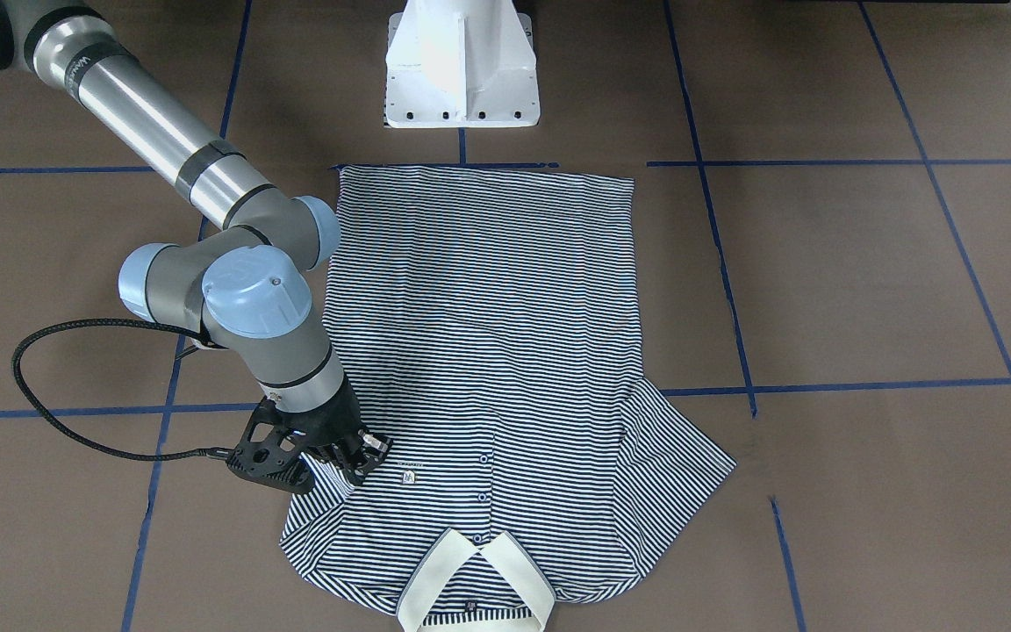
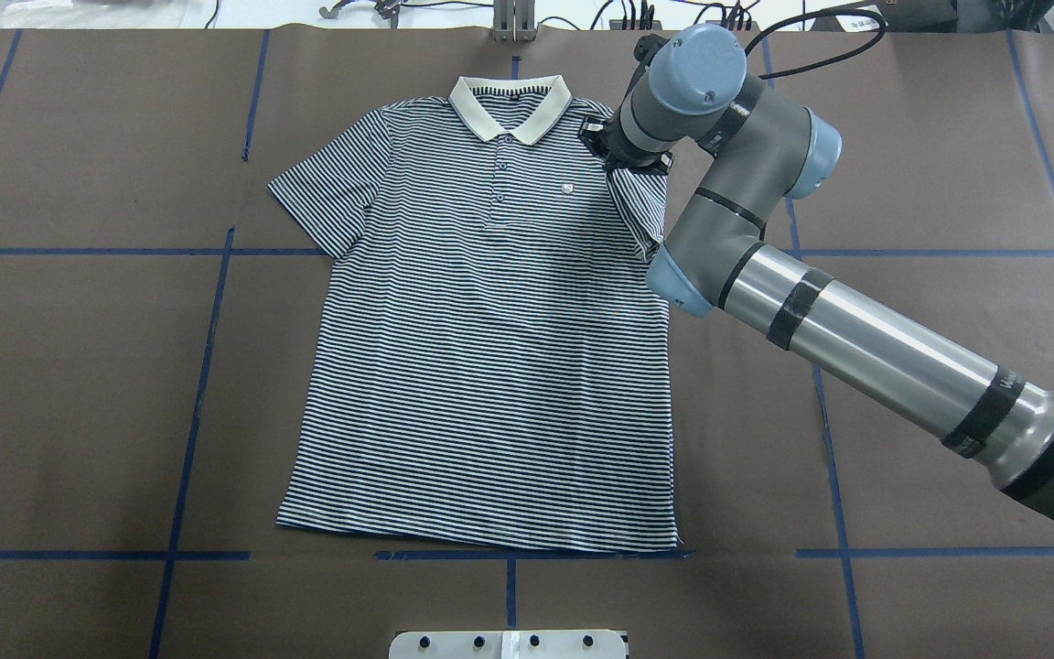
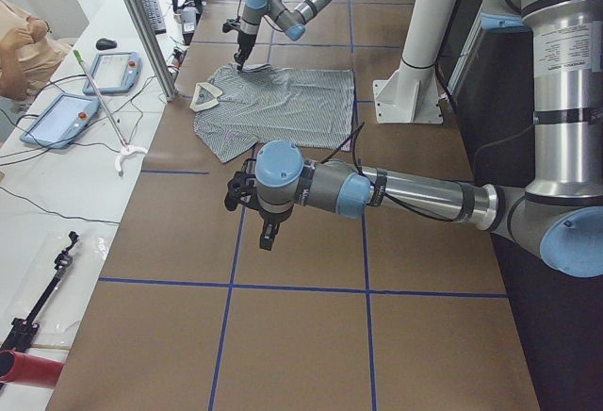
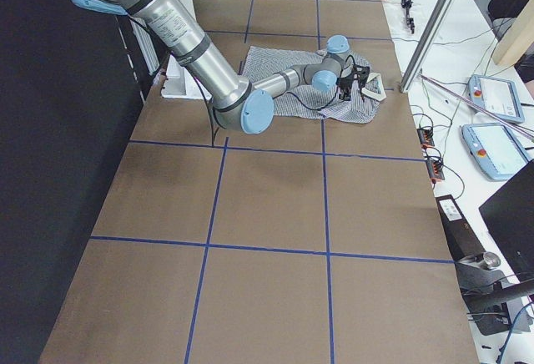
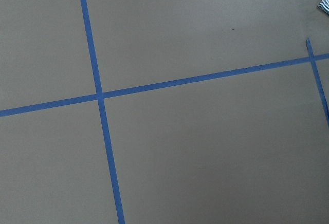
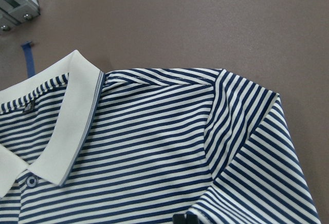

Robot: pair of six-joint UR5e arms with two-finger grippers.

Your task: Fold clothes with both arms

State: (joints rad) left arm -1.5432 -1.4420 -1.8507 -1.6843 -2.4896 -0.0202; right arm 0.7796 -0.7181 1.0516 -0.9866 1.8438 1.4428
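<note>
- Striped polo shirt [image 2: 490, 366] lies face up on the brown table [image 2: 79, 366]. Its hem is nearest the white pedestal [image 1: 462, 70] and runs along a line of blue tape [image 2: 435, 555].
- Left arm [image 3: 415, 194] is held high over bare table on the robot's left side, well apart from the polo shirt.
- Left gripper [image 3: 268, 239] points down above the surface. Only the side view shows it, so I cannot tell whether its jaws are wide or narrow. Its wrist camera sees brown surface and crossing tape, with a scrap of stripes at the upper right edge.
- Further out, the shirt's body lies flat and smooth, and the left sleeve [image 2: 326, 192] is spread flat to the side.
- Right arm [image 2: 856, 339] comes in from the robot's right, its wrist bent down over the shirt's shoulder.
- Right sleeve [image 2: 641, 206] is rumpled and turned inward, rising toward the wrist above it.
- Right gripper [image 1: 365, 456] has its fingertips [image 6: 185, 219] drawn narrow, pinching a fold of striped fabric at that shoulder, near the small chest logo [image 2: 567, 189].
- Farthest on the table, the cream collar [image 2: 509, 110] lies open in a V, with the buttons [image 2: 500, 174] in a row below it.
- Beyond the table's far edge, two pendant tablets [image 3: 58, 119] lie on a white bench.
</note>
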